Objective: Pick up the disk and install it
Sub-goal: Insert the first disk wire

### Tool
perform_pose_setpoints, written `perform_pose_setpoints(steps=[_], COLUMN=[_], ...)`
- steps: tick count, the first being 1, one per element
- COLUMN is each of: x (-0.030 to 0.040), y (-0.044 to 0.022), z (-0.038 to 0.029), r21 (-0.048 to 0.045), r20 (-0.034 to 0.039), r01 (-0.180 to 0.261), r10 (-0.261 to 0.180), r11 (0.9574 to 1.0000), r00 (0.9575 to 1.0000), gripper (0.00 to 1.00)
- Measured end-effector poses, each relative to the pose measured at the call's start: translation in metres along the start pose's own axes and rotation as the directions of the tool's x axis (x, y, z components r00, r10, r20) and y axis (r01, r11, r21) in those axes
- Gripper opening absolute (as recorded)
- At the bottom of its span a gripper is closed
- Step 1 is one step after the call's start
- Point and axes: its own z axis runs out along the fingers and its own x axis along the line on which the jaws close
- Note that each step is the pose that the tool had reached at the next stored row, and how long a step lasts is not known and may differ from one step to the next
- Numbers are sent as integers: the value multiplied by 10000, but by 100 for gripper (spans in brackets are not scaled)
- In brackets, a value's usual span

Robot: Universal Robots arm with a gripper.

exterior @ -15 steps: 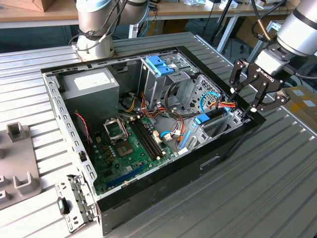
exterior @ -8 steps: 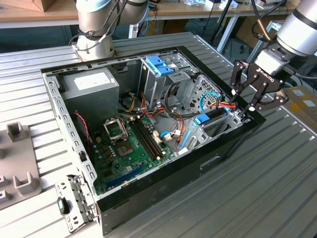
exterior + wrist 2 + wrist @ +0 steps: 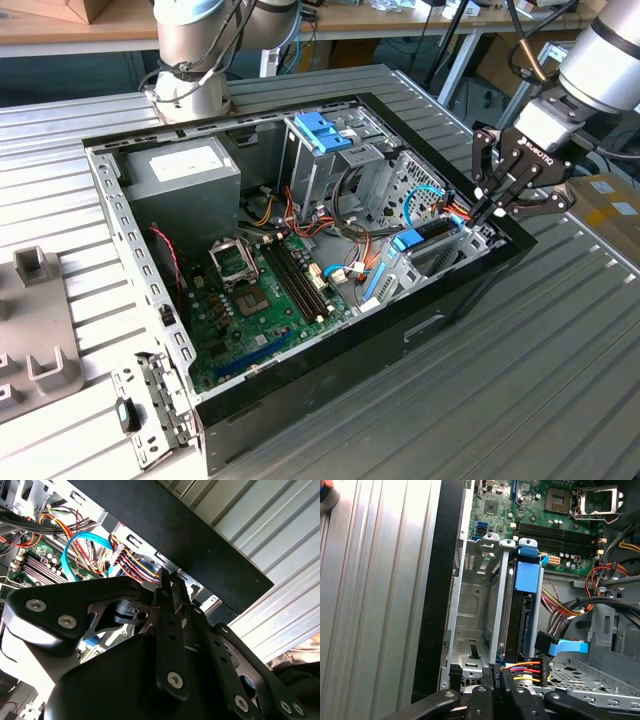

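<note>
Light-blue framed, the disk (image 3: 526,615) stands on edge in the metal drive cage (image 3: 472,605) inside the open computer case (image 3: 460,300). The gripper (image 3: 487,213) hangs just above, fingers pressed together, holding nothing.

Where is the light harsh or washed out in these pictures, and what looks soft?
In the second wrist view, glare bleaches the ribbed metal table and the near gripper linkage looms dark and soft. In the first wrist view, the table is similarly bright while the disk sits shaded. The exterior view is evenly lit.
</note>
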Motion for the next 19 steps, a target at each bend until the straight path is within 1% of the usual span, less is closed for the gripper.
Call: perform_pose_setpoints(steps=[11, 13, 15, 17, 19], x=[0, -1, -4, -6, -10], y=[0, 1, 3, 11, 36], z=[0, -23, -74, -81, -82], r21=[0, 1, 1, 3, 5], r20=[2, 2, 2, 4, -1], r01=[0, 0, 1, 0, 1], r10=[0, 0, -1, 0, -1], r11=[10000, 10000, 10000, 10000, 10000], r00=[10000, 10000, 10000, 10000, 10000], gripper=[19, 19, 19, 19, 19])
